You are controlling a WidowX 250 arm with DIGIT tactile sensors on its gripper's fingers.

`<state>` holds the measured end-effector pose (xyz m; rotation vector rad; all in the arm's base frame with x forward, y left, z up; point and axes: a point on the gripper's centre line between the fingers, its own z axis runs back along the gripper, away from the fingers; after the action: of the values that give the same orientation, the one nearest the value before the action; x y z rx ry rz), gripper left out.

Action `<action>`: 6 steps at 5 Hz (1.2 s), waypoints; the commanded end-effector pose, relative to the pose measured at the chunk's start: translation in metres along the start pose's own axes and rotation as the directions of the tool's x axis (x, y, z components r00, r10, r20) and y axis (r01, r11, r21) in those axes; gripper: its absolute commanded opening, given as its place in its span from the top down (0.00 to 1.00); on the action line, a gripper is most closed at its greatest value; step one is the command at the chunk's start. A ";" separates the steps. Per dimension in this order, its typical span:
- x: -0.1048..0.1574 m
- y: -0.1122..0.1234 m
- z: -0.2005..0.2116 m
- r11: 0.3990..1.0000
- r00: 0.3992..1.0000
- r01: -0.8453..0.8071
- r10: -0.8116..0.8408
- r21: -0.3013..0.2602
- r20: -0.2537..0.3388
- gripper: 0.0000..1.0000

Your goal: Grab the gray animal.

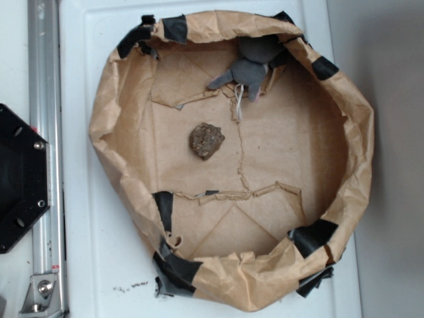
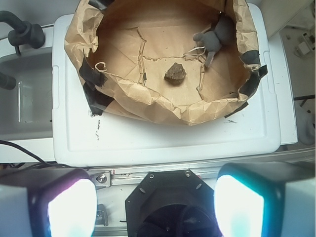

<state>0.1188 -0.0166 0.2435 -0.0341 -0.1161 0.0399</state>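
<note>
Clearly my gripper [image 2: 155,207], fingers spread apart, hangs well short of the paper bowl [image 2: 148,106]; the gray animal [image 2: 213,40] slumps against its far-right wall.

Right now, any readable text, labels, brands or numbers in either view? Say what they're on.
None readable.
Gray animal: no tag or print showing.
Paper bin: plain brown paper, unmarked black tape.
Brown lump: nothing.
Black specks on the white surface: debris, not writing.

Black hexagonal base plate [image 1: 20,179] with silver screws; gripper [image 2: 155,207] fingers [image 2: 66,207] pale grey, glowing cyan-white
</note>
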 end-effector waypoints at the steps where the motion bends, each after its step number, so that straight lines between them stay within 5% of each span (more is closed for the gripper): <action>1: 0.000 0.000 0.000 1.000 1.000 0.000 0.000 0.000 0.000 0.00; 2: 0.033 0.009 -0.033 0.988 0.982 -0.135 0.125 0.069 0.140 0.00; 4: 0.111 0.017 -0.078 0.910 0.852 -0.415 0.388 0.001 0.351 0.00; 5: 0.147 0.039 -0.114 0.829 0.777 -0.557 0.498 0.050 0.385 0.00; 6: 0.160 0.066 -0.145 0.771 0.748 -0.628 0.562 0.105 0.353 0.00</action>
<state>0.2861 0.0360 0.0957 0.1795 -0.3446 0.6732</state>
